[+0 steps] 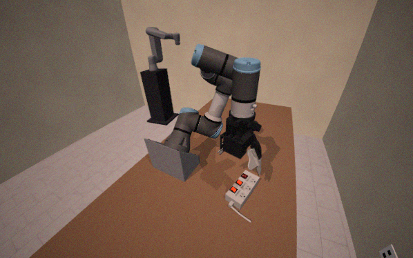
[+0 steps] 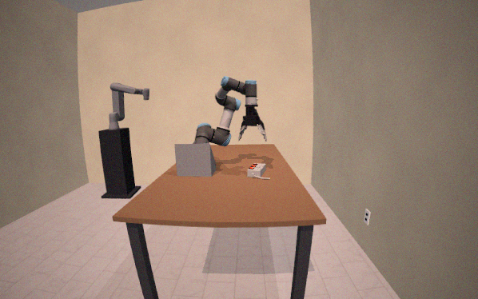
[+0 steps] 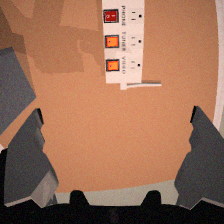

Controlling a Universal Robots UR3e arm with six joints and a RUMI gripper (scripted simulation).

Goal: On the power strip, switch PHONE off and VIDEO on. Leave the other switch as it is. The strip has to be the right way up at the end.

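Wrist view, fingers spread wide and holding nothing, power strip [image 3: 123,42] well apart near top edge

Matt brown table [image 1: 138,214], seemingly wood

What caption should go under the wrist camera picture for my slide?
Open two-fingered grey tool high above the brown table, white three-switch power strip ahead: top switch dark red, lower two glowing orange.
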